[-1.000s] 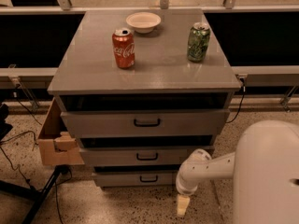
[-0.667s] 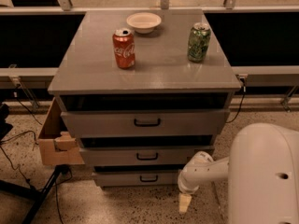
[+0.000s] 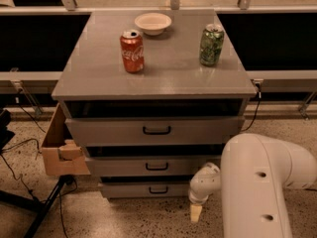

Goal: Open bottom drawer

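I stood facing a grey cabinet (image 3: 237,114) of three drawers, and everything I noted was placed around it. On its worktop (image 3: 168,73) a red can (image 3: 132,51) stood upright left of the middle. A green can (image 3: 211,45) stood upright near the right edge, well apart from the red one. A pale bowl (image 3: 153,22) sat at the back, between the two cans and touching neither.

The bottom drawer (image 3: 129,189) was the lowest of the cabinet's three fronts, just above the speckled floor (image 3: 124,222). It was the shortest and narrowest front, with a small black handle (image 3: 158,189) at its centre. A dark strip ran between it and the middle drawer (image 3: 119,166). Above that sat the tallest front, the top drawer (image 3: 109,131). I could not tell how far the bottom front stood out from the cabinet.

The robot's white arm (image 3: 257,182) bulked at the cabinet's lower right corner, covering the right ends of the two lower fronts. The gripper (image 3: 196,212) hung from its wrist, pointing down at the floor. It was just right of the bottom drawer's handle, a little below it, and not touching it. Only one pale tip showed, so I could not tell whether the jaws were wide or narrow.

A cardboard box (image 3: 54,155) leaned against the cabinet's left side, with black cables (image 3: 20,148) on the floor beyond it.
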`<action>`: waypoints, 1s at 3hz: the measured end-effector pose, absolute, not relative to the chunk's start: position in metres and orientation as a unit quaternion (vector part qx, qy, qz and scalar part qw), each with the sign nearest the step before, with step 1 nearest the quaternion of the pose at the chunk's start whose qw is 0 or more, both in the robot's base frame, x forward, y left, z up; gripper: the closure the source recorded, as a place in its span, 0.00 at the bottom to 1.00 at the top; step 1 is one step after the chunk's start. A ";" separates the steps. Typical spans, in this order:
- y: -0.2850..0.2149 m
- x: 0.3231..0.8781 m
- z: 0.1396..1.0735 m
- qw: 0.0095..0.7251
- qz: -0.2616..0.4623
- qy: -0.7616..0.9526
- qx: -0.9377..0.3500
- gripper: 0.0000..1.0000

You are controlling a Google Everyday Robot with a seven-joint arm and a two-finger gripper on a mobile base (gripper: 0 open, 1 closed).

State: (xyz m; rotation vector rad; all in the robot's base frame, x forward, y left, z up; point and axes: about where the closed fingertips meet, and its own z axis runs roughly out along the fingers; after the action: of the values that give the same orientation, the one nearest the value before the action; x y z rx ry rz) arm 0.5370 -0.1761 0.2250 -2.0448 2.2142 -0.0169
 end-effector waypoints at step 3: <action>-0.180 0.568 0.194 0.061 -0.035 0.727 -0.683 0.48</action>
State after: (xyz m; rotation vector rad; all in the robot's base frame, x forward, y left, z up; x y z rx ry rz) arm 0.5684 -0.1802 0.1942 -2.0671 2.1996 -0.1045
